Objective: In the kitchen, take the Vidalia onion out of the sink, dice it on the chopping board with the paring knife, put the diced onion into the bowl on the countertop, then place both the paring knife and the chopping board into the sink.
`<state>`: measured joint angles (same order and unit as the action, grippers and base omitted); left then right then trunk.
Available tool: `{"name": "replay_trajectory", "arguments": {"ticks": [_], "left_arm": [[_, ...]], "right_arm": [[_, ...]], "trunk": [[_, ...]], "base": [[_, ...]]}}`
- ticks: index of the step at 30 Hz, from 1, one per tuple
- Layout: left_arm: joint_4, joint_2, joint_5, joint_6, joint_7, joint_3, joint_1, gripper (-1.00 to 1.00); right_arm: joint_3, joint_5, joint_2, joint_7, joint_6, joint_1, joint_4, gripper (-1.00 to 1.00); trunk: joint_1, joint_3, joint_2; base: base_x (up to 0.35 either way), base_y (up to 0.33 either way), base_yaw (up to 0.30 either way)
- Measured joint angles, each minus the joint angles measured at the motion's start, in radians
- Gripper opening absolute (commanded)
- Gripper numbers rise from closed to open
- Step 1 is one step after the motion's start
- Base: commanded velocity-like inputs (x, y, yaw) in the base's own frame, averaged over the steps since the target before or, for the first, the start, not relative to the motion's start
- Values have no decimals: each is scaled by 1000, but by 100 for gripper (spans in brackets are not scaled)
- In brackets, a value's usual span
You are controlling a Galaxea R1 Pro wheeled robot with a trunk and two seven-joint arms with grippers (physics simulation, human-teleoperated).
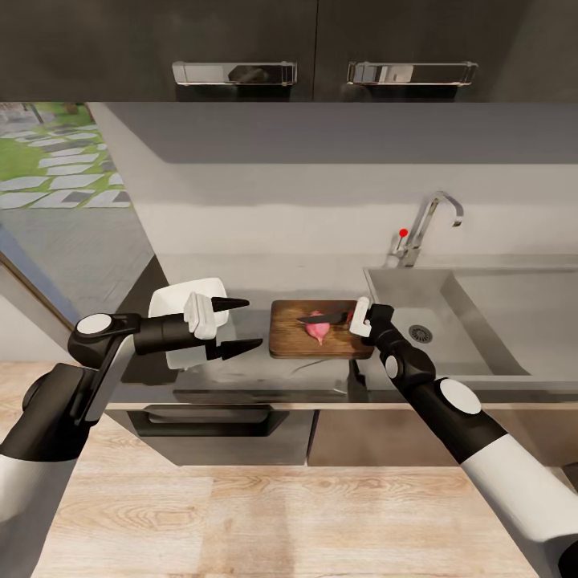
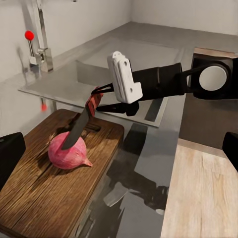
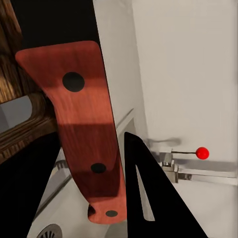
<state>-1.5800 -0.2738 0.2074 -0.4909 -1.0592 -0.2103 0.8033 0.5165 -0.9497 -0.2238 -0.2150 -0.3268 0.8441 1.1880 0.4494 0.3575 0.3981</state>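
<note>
soft even light, glossy reflections on the countertop (image 1: 305, 373), slightly blurry render
</note>
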Motion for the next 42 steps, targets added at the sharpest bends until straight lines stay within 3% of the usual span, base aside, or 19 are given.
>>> {"name": "replay_trajectory", "arguments": {"ticks": [13, 21, 22, 25, 30, 42], "left_arm": [[0, 0, 0, 0, 0, 0, 0, 100], [0, 0, 0, 0, 0, 0, 0, 100], [0, 1, 0, 0, 0, 0, 0, 100], [0, 2, 0, 0, 0, 0, 0, 100], [0, 2, 0, 0, 0, -1, 0, 100], [0, 2, 0, 0, 0, 0, 0, 100]], "right_arm": [[4, 0, 1, 168, 2, 0, -84, -100], [34, -9, 1, 195, 3, 0, -114, -100], [47, -2, 1, 306, 4, 0, -180, -100], [46, -3, 1, 333, 4, 0, -185, -100], [46, -3, 1, 363, 4, 0, -185, -100], [39, 1, 1, 359, 7, 0, -143, -100]], "trunk": [[0, 0, 0], [0, 0, 0], [0, 0, 0], [0, 0, 0], [0, 0, 0], [0, 0, 0]], "base": [[0, 0, 0], [0, 0, 0], [0, 0, 0], [0, 0, 0], [0, 0, 0], [0, 0, 0]]}}
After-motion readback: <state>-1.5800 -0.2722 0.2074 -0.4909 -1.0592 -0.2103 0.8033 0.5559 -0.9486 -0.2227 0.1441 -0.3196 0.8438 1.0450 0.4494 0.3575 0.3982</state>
